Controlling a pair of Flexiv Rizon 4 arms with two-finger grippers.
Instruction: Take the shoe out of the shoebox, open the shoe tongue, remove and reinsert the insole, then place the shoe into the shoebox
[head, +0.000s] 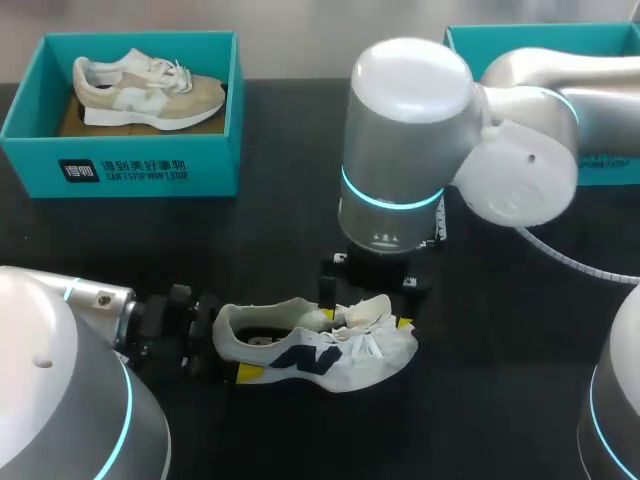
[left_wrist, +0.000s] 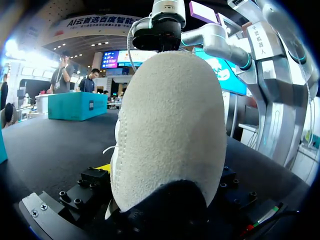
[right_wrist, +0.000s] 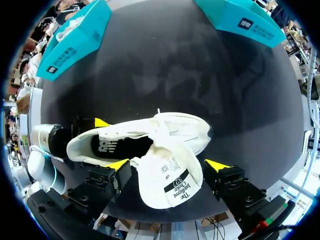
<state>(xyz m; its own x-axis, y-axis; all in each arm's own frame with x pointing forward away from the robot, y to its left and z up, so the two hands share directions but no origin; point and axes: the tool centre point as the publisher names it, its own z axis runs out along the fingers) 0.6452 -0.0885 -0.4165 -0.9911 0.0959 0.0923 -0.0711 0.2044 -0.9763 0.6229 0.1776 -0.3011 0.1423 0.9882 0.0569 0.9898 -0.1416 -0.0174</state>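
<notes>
Step in hand, as I read it: tongue is opened, insole removal comes later. White shoe (head: 315, 350) is out of its box and lies on the black table (head: 270, 230) at approx 6 o'clock in head view, heel to 9, toe to 3.

L gripper (head: 228, 345) comes in from 8 o'clock & clamps the heel. One yellow tip sits on the near side and another on the far side, so the jaws pinch the shoe from both sides. In left wrist view the heel fills the gap btw its fingers.

R gripper (right_wrist: 167, 165) hangs over the shoe from 12 o'clock, jaws spread wide. The tongue (right_wrist: 170, 185) is folded up & out btw them but isn't squeezed: one tip is just beside its edge, the other apart. The dark insole (right_wrist: 120, 146) shows in the opening, lying flat inside, not yet lifted.

Next move, my guess: R gripper has to close on the folded-up tongue toward the toe end, w/ L holding the heel steady. The tongue could flop back over the opening, and the laces by the toe could snag.

Boxes: teal shoebox (head: 120, 170) at 11 o'clock w/ a beige shoe (head: 145, 90) in it. A second teal box (head: 545, 36) at 1 o'clock is mostly hidden by the R arm; can't tell its contents.
</notes>
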